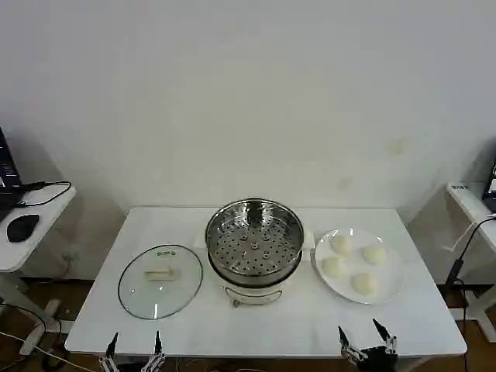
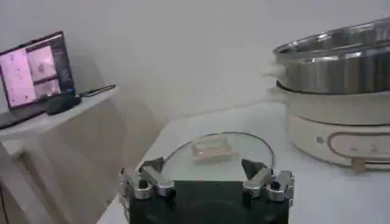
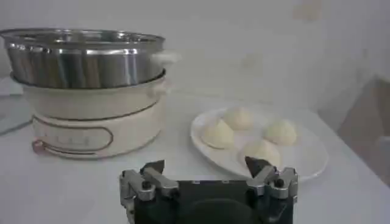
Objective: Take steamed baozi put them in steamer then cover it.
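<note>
My left gripper (image 1: pixel 136 346) and right gripper (image 1: pixel 364 338) hover open-jawed at the desk's (image 1: pixel 194 325) near edge. 4 steamed baozi (image 1: pixel 353 264) sit on the plate (image 1: pixel 391 291) toward the right edge, steamer (image 1: pixel 254 240) at centre, cover (image 1: pixel 160 281) flat toward the left edge.

steamer (image 1: pixel 254 240) uncovered, baozi (image 1: pixel 355 263) unobstructed

Plain white wall (image 1: pixel 248 93) behind white counter (image 1: pixel 194 318); side desk (image 1: pixel 31 225) left with laptop (image 2: pixel 36 70), mouse (image 1: pixel 22 226).

A lab: bare white wall, side desk (image 1: pixel 31 225) with laptop (image 2: pixel 36 70).
</note>
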You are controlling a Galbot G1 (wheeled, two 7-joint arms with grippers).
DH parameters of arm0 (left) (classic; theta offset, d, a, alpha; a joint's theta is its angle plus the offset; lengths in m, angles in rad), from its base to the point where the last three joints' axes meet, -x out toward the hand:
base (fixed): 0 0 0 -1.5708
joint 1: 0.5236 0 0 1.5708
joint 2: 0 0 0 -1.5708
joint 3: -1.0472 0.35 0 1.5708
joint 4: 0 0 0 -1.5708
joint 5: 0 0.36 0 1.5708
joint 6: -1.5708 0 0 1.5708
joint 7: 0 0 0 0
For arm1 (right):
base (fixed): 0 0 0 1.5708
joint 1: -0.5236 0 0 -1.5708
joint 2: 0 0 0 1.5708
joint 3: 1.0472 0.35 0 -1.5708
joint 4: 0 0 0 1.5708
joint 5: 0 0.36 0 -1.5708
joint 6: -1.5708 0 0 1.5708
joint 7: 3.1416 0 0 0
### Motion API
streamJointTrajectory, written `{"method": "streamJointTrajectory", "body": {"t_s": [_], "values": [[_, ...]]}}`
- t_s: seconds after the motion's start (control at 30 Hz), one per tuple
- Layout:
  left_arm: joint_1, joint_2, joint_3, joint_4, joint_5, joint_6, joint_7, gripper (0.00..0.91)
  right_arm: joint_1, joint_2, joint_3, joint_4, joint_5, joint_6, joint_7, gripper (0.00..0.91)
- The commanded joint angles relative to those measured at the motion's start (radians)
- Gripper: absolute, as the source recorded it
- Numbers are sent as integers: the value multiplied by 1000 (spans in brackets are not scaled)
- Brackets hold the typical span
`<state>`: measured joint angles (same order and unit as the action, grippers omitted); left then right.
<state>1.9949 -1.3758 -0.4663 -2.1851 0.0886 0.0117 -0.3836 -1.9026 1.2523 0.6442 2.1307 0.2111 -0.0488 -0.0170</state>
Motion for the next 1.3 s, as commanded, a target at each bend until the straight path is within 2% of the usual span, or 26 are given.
{"method": "streamJointTrajectory", "body": {"t_s": [0.03, 0.1, 0.23, 0.27, 0.37, 0.4, 0.47, 0.5, 0.57, 0.6, 0.63, 0.67, 0.7, 0.77, 0.8, 0.9, 1.0, 1.03, 1.13, 1.23, 1.3], "values": [[-4, 7, 10, -11, 11, 76, -24, 907, 47, -30, 20, 7, -6, -29, 0, 907], [-6, 9, 11, -7, 21, 75, -23, 907, 90, -69, 45, 6, -9, -66, 2, 907], [-9, 11, 10, -4, 26, 64, -21, 907, 224, -223, 115, -19, -32, -183, -20, 907], [-10, 10, 8, 0, 30, 53, -20, 907, 263, -295, 137, -36, -34, -219, -56, 907], [-11, 9, 6, 7, 38, 38, -21, 907, 362, -414, 153, -104, -56, -258, -158, 907], [-11, 7, 7, 8, 38, 37, -21, 907, 414, -472, 148, -150, -67, -263, -214, 907], [-11, 6, 7, 9, 39, 36, -21, 907, 482, -550, 129, -213, -98, -244, -254, 907], [-12, 5, 7, 11, 42, 35, -20, 907, 545, -602, 112, -266, -123, -218, -309, 907], [-15, 3, 7, 13, 44, 34, -20, 907, 620, -663, 86, -312, -160, -196, -370, 907], [-17, 1, 6, 15, 45, 34, -20, 907, 684, -704, 66, -361, -227, -171, -428, 907], [-18, 0, 5, 16, 46, 34, -21, 907, 708, -725, 53, -383, -259, -161, -452, 907], [-20, -1, 3, 17, 48, 33, -21, 907, 757, -751, 31, -412, -298, -149, -503, 907], [-22, -1, 2, 17, 49, 33, -20, 907, 819, -784, -5, -456, -350, -108, -564, 907], [-23, -3, 1, 15, 52, 34, -20, 907, 906, -813, -81, -503, -408, -62, -651, 907], [-25, -4, 1, 16, 56, 33, -20, 907, 997, -824, -161, -546, -438, -29, -697, 907], [-27, -3, 0, 18, 59, 32, -21, 907, 1228, -854, -347, -655, -473, 18, -788, 907], [-29, -5, -2, 17, 61, 31, -21, 907, 1395, -849, -556, -729, -544, 67, -839, 907], [-30, -5, -3, 17, 61, 31, -21, 907, 1509, -839, -662, -804, -577, 95, -859, 907], [-33, -7, -5, 16, 61, 30, -23, 907, 1743, -796, -917, -905, -624, 148, -877, 907], [-38, -10, -10, 20, 60, 31, -23, 907, 1887, -731, -1085, -988, -654, 203, -892, 907], [-41, -11, -12, 19, 59, 31, -24, 907, 1942, -685, -1159, -1042, -653, 214, -911, 907]]}}
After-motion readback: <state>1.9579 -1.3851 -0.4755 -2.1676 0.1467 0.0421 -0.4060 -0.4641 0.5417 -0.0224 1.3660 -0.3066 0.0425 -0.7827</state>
